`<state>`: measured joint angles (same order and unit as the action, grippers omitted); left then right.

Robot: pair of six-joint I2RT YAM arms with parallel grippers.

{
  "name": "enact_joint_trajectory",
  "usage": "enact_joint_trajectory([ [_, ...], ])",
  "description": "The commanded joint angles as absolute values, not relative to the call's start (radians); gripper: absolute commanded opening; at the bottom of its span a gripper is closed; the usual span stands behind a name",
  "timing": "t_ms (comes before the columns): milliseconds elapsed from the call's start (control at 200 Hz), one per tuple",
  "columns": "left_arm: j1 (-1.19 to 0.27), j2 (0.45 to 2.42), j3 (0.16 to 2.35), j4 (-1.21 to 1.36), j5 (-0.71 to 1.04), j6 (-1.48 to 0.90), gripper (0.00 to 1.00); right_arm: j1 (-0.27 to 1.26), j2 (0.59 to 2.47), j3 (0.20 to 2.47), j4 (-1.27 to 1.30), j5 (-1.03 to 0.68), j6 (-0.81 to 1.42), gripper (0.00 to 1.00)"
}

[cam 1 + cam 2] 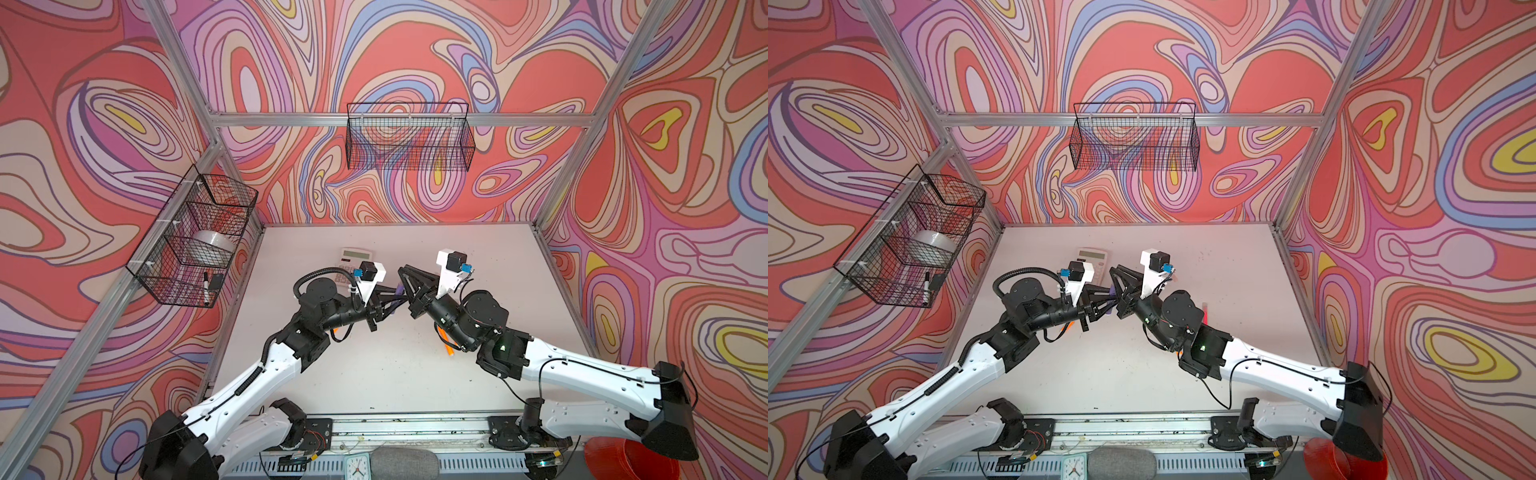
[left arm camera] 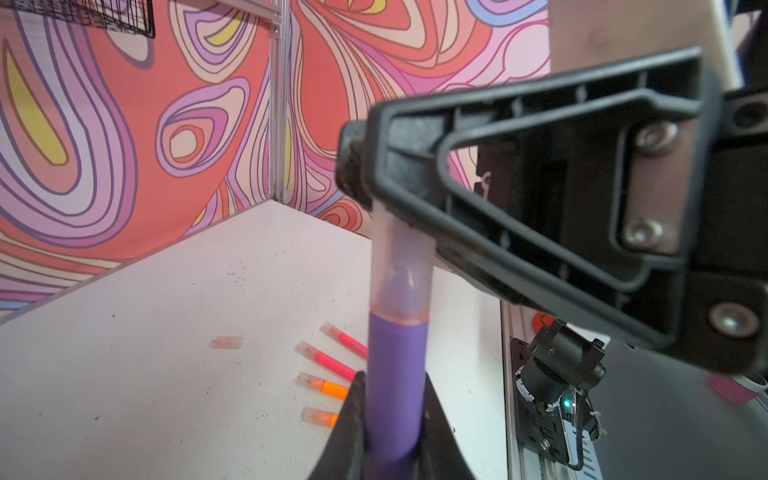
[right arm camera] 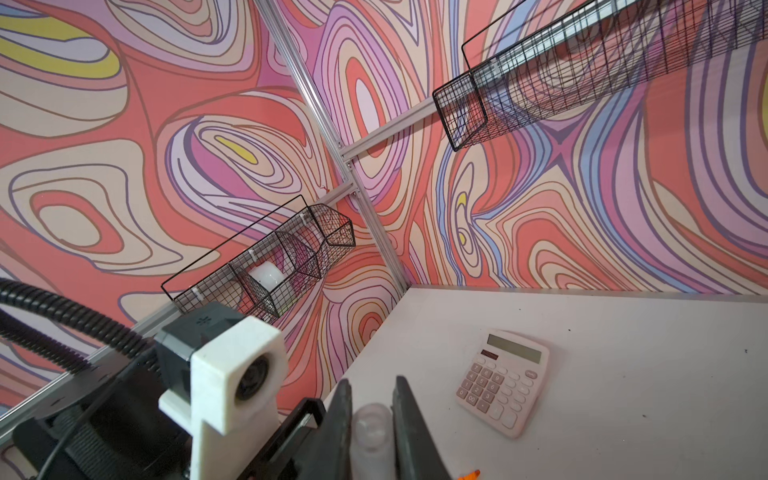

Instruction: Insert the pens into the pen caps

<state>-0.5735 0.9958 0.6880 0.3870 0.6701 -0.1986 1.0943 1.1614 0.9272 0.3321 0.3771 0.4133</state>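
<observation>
**Cap-on-pen join is mid-air: main risks are a half-seated cap and a drop on release**

- Where: the two arms meet at centre frame in both top views, just in front of the calculator [image 1: 353, 255]. The purple pen [image 1: 397, 291] is only a sliver between them, raised off the table [image 1: 374, 374].
- Left gripper [image 2: 392, 380]: jaws clamped on the purple pen's barrel.
- Right gripper [image 3: 372, 382]: jaws clamped on the pale cap [image 3: 370, 428]. The left wrist view shows it pinching only the cap's [image 2: 401, 266] far end.
- The cap's rim sits against the purple barrel and the tip shows through the cap wall. Can't tell whether it is pushed fully home.

Risks, my read:
1. Off-axis push. The pen and cap look roughly in line, but any angle between the arms could cock the cap and jam it, or bend the joint.
2. Slip under load. The cap is smooth and held by its end, so it could slide through the pads. The pen could also back out through the left fingers, leaving the cap half on.
3. Release order. If the left lets go first, the pen hangs on cap friction alone. A partial seat would mean it drops.
4. A dropped pen could scatter things below. Four pens [image 2: 328, 361] that look capped lie in a row on the table, with a loose cap [image 2: 226, 342] near them.
</observation>
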Motion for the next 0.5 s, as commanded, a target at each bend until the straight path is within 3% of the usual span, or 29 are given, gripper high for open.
enact_joint_trajectory([
  [0,-0.472,0.935,0.671,0.759,0.342,-0.320,0.15,1.156,1.170,0.888,-0.140,0.288,0.451,0.00],
  [130,-0.473,0.896,0.547,0.784,0.339,-0.344,0.33,1.085,1.168,0.954,-0.190,0.259,0.451,0.00],
  [260,-0.473,0.882,0.419,0.813,0.342,-0.384,0.67,1.031,1.176,0.985,-0.211,0.259,0.447,0.00],
  [350,-0.473,0.864,0.349,0.802,0.333,-0.388,0.83,0.989,1.200,0.998,-0.231,0.245,0.443,0.00],
  [391,-0.474,0.847,0.315,0.799,0.304,-0.391,0.99,0.969,1.213,0.997,-0.236,0.234,0.439,0.00],
  [496,-0.473,0.777,0.254,0.712,0.155,-0.382,1.00,0.913,1.270,1.007,-0.271,0.192,0.416,0.00],
])
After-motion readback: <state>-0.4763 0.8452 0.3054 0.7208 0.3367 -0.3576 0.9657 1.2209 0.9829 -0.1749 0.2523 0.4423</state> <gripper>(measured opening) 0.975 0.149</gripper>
